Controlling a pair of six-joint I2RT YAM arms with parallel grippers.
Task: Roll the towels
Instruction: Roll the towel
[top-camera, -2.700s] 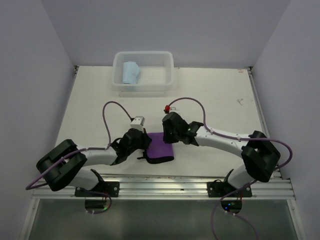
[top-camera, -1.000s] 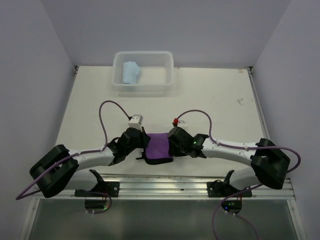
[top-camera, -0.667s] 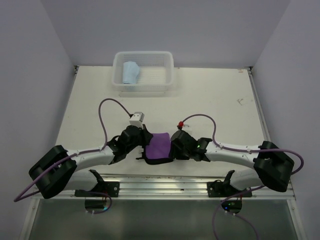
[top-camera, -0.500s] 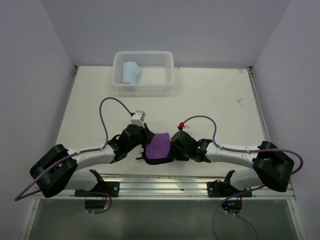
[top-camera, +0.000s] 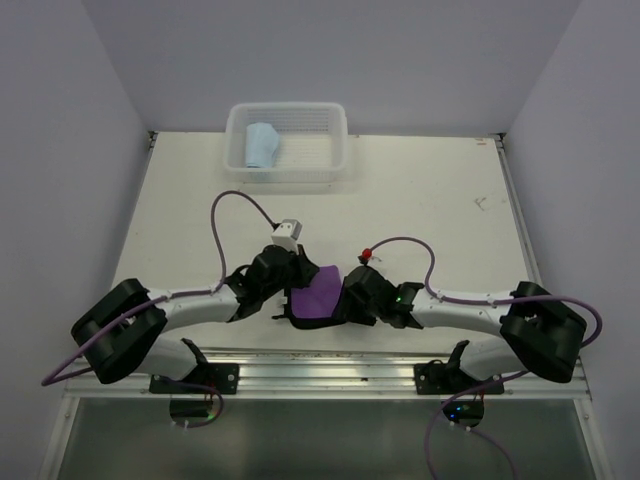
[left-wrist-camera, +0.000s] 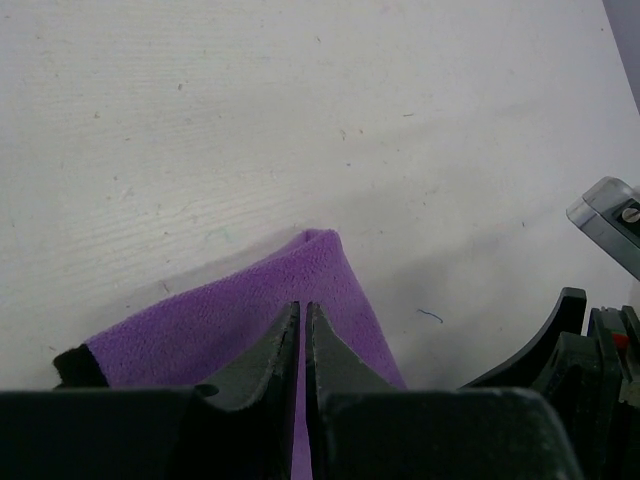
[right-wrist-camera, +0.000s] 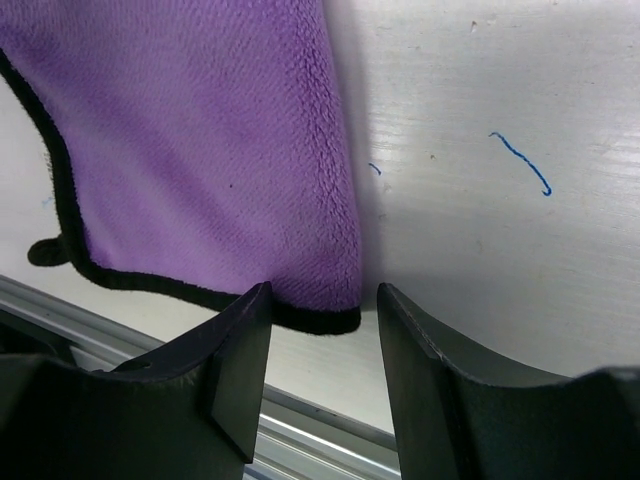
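The left gripper (left-wrist-camera: 302, 312) is clenched but empty above the purple towel (left-wrist-camera: 240, 320). Its fingers (left-wrist-camera: 265, 365) are pressed nearly together with a sliver of purple showing between them, and a folded corner of cloth juts just past the tips. From above, that corner appears to lie on the table (top-camera: 420, 200). This does not yet read as the leading edge of a roll. A pinch right at the edge would make sense for rolling, since soft fleece would slump flat if it were let go.

The right gripper (right-wrist-camera: 315, 300) is unclenched and holds nothing. Its fingers (right-wrist-camera: 235, 365) stand apart astride the towel's black-hemmed corner, and the hem between them seems to touch neither finger. It is probably posted on the side opposite the left gripper for one of two reasons: to take that corner, or to pin the cloth so it cannot slide while the other side is drawn over.

The towel therefore lies between the two grippers, and most of it is flat on the table, so its roll looks not yet begun.

The blue towel (top-camera: 262, 146) sits well beyond both grippers in the basket (top-camera: 335, 125). It is bunched into a compact shape, but the overhead view cannot show whether it is neatly rolled. If the right gripper does not secure its corner, the cloth is likely to drag rather than curl.
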